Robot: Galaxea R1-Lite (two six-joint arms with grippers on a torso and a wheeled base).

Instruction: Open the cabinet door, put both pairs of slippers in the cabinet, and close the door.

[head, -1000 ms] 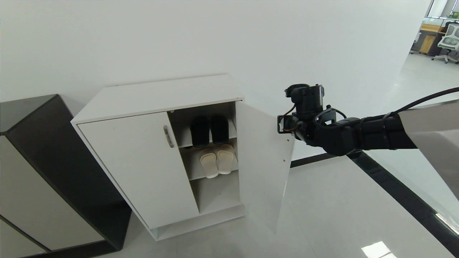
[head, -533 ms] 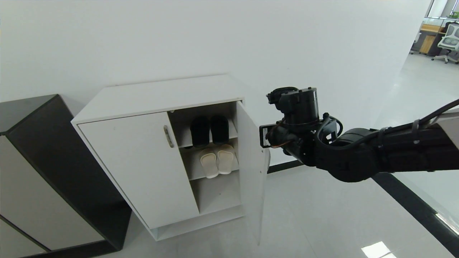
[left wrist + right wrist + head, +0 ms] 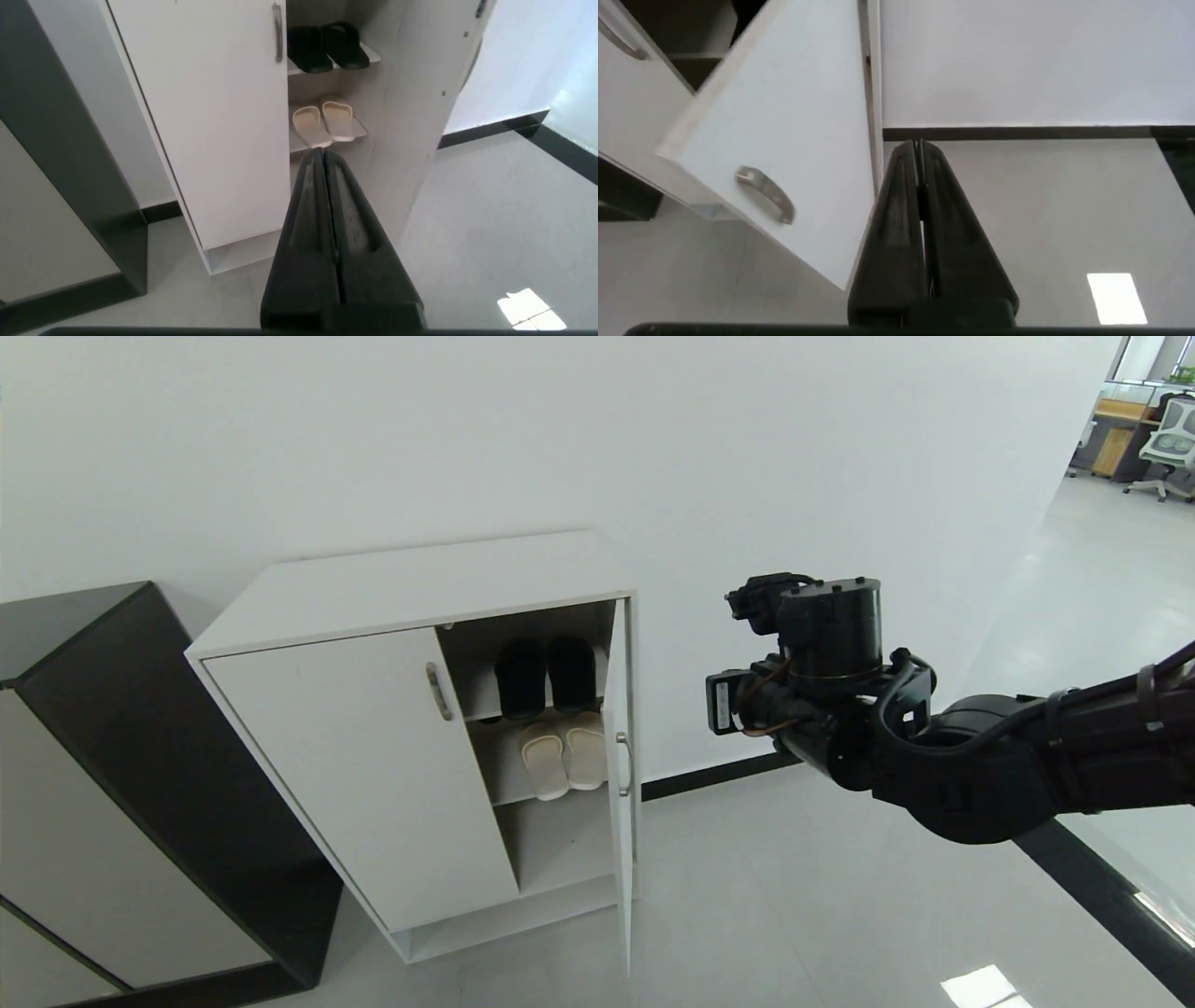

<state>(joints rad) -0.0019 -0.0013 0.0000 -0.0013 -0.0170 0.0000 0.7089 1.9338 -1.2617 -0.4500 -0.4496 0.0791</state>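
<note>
– So, head view: where are the slippers?
– Inside the white cabinet [image 3: 411, 588]. The black slippers [image 3: 546, 674] sit on its top shelf, the beige slippers [image 3: 565, 754] on the shelf below. The cabinet's right door [image 3: 618, 784] stands partly open, edge-on, and its left door [image 3: 373, 775] is shut. The right arm [image 3: 934, 756] is off to the cabinet's right, apart from it.
– Left wrist view?
– The left claw [image 3: 324, 157] is pinched closed on nothing, out in front of the cabinet's open half.
– Right wrist view?
– The right claw [image 3: 920, 147] is closed too and empty, facing the door's outer face and its metal handle [image 3: 766, 191].
</note>
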